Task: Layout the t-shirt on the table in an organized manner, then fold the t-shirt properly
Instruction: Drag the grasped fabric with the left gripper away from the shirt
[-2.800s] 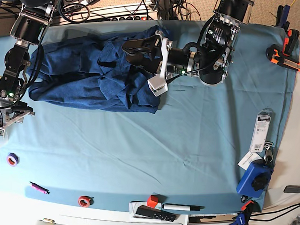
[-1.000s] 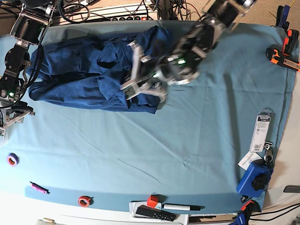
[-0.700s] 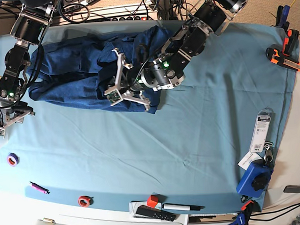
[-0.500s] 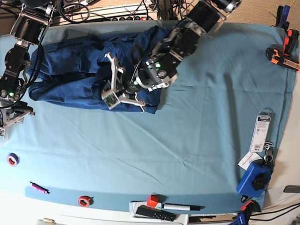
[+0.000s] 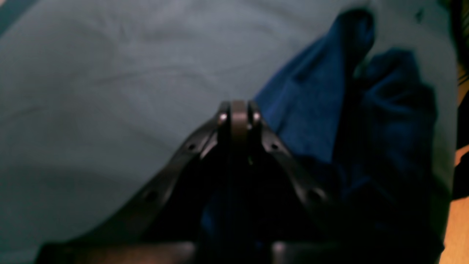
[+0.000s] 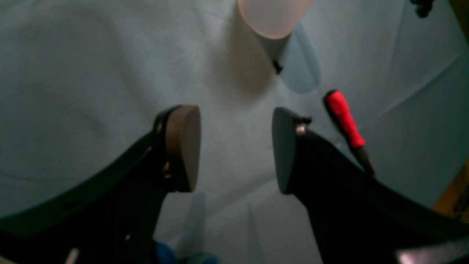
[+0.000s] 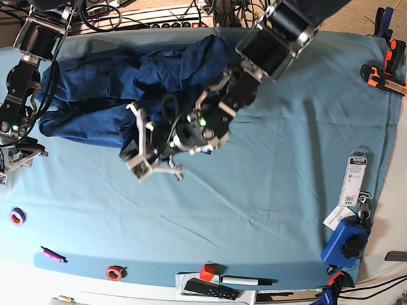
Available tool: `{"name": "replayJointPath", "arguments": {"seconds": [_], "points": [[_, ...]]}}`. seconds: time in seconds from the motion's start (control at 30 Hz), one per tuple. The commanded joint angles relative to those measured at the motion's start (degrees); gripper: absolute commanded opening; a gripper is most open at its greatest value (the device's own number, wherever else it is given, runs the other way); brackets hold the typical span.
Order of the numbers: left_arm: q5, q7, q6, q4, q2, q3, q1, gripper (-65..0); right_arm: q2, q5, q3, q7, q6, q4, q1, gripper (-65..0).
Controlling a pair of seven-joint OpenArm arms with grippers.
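The dark blue t-shirt [image 7: 92,83] lies bunched and wrinkled across the far left part of the table [image 7: 279,190]. My left arm reaches across it from the right. My left gripper [image 7: 132,155] sits at the shirt's near edge, where the cloth meets the teal cover. In the left wrist view my left gripper [image 5: 238,110] is shut, with the t-shirt [image 5: 315,110] to its right and under it. I cannot tell whether cloth is pinched. My right gripper [image 7: 3,168] hangs at the table's left edge, apart from the shirt. It stands open [image 6: 236,146] over bare teal cloth.
A purple tape ring [image 7: 17,216], a pink marker [image 7: 51,254] and a red tape ring [image 7: 114,272] lie near the front left. A remote and a pen [image 7: 216,286] sit at the front edge. At the right are a blue tool [image 7: 346,244], a label pack [image 7: 355,179] and orange clamps [image 7: 386,77].
My left arm has swept from the shirt's right part down and left to its near edge, and the gripper has closed. The right arm has not moved.
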Motion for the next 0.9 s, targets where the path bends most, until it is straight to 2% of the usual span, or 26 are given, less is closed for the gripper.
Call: {"name": "replayJointPath", "arguments": {"seconds": [0.0,0.1,0.17,0.27,0.33,0.37,0.4,0.47,0.5,0.63,0.77,0.87], "points": [[-0.7,-1.1,-0.2,1.0,0.7,-0.2,-1.5,-65.0,1.3,-0.3,0.2,1.1,-0.2,0.8,1.1,-34.0],[-0.7,0.6,-0.2,1.0,0.5,-0.2,-1.6,-63.3,1.3,-0.3,0.2,1.2,-0.2,0.8,0.9,-34.0],[-0.7,3.3,-1.5,1.0,0.4,-0.2,-1.6,-56.9,1.3,-0.3,0.2,1.1,-0.2,0.8,0.9,-34.0],[-0.7,8.2,-5.8,1.0,0.5,-0.2,-1.6,-41.6,1.3,-0.3,0.2,1.2,-0.2,0.8,0.9,-34.0],[-0.7,12.3,-6.3,1.1,0.4,-0.2,-1.6,-39.1,1.3,-0.3,0.2,1.2,-0.2,0.8,0.9,-34.0],[-0.7,14.1,-6.3,1.3,0.3,-0.2,-1.6,-40.0,1.3,-0.4,0.2,1.2,-0.2,0.8,0.9,-34.0],[-1.3,14.7,-6.3,2.0,-0.2,-0.4,-1.6,-44.9,1.3,-0.4,0.2,1.2,-0.2,0.8,0.9,-34.0],[-6.0,14.2,-6.8,4.7,-1.9,-1.2,-1.1,-63.0,1.3,-0.4,0.2,1.3,-0.2,0.8,0.9,-34.0],[-8.5,13.8,-7.8,6.5,-3.0,-1.9,-0.7,-65.0,1.3,-0.4,0.2,1.3,-0.2,0.8,0.9,-34.0],[-10.4,15.6,-9.4,12.1,-6.4,-5.2,0.7,-65.0,1.3,-0.4,0.2,1.4,-0.2,0.8,0.8,-34.0],[-10.5,19.5,-13.1,12.6,-10.2,-7.9,2.9,-65.0,1.3,-0.4,0.2,1.5,-0.2,0.8,0.8,-34.0],[-12.3,19.6,-13.8,12.6,-13.8,-8.1,6.0,-65.0,1.3,-0.4,0.2,1.5,-0.2,0.8,0.8,-34.0]]}}
